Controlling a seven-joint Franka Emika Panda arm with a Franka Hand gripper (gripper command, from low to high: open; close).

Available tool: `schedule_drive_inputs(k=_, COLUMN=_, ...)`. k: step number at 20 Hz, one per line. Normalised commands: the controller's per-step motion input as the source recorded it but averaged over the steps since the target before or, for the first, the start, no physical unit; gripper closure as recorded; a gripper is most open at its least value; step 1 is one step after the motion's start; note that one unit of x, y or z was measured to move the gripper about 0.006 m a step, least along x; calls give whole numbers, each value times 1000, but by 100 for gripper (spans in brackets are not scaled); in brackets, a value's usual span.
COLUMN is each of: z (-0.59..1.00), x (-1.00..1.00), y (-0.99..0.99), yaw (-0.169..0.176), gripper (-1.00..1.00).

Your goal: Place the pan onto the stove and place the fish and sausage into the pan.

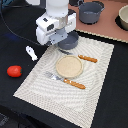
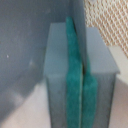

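Observation:
The small grey-blue pan [image 1: 72, 41] sits at the far edge of the striped placemat [image 1: 95, 95]. My gripper [image 1: 65, 43] is down on the pan's left rim. In the wrist view the teal pads [image 2: 72, 75] are pressed together on the thin wall of the pan [image 2: 25, 45]. The white fish [image 1: 31, 52] lies on the black table at the exterior view's left of the mat. The red sausage [image 1: 14, 71] lies further left. The pinkish-brown stove [image 1: 107, 25] is at the back right.
A larger grey pot [image 1: 91, 12] stands on the stove, and another vessel [image 1: 123, 17] is at its right edge. A tan plate [image 1: 69, 66] lies mid-mat, with an orange-handled knife [image 1: 88, 58] and fork [image 1: 67, 81] beside it.

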Motion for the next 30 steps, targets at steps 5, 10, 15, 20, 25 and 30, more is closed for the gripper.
schedule_drive_inputs(k=5, z=1000, x=24, y=0, yaw=-99, gripper=100)
schedule_drive_inputs(k=10, z=1000, x=-26, y=7, yaw=-60, gripper=100)
schedule_drive_inputs(k=15, z=639, x=-318, y=102, yaw=-29, gripper=100)
schedule_drive_inputs(k=20, z=518, x=-532, y=317, yaw=0, gripper=100)
schedule_drive_inputs(k=25, z=393, x=-718, y=475, yaw=0, gripper=100)
schedule_drive_inputs(k=30, z=277, x=-650, y=682, yaw=0, gripper=100)
